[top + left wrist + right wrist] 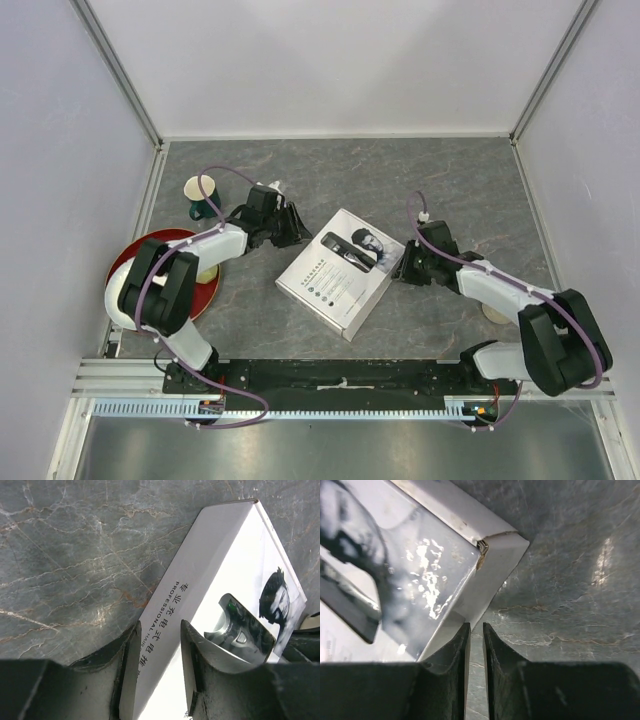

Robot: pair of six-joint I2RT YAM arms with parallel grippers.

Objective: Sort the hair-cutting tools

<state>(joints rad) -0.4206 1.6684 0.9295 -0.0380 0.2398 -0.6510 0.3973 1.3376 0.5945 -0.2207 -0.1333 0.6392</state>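
Observation:
No clipper, comb guards, brush or sticks are in view; only a printed picture of a clipper shows on the lid. The closed white cardboard box lies tilted in the middle of the table. My left gripper is open and empty, just off the box's upper left side. In the left wrist view my left gripper frames the box's lettered side. My right gripper sits at the box's right corner, jaws nearly together with nothing between them. In the right wrist view my right gripper has its left fingertip against the box wall.
A red plate lies at the left under the left arm. A dark green mug stands behind it. A cream mug peeks out beside the right arm. Grey walls enclose the marble table on three sides.

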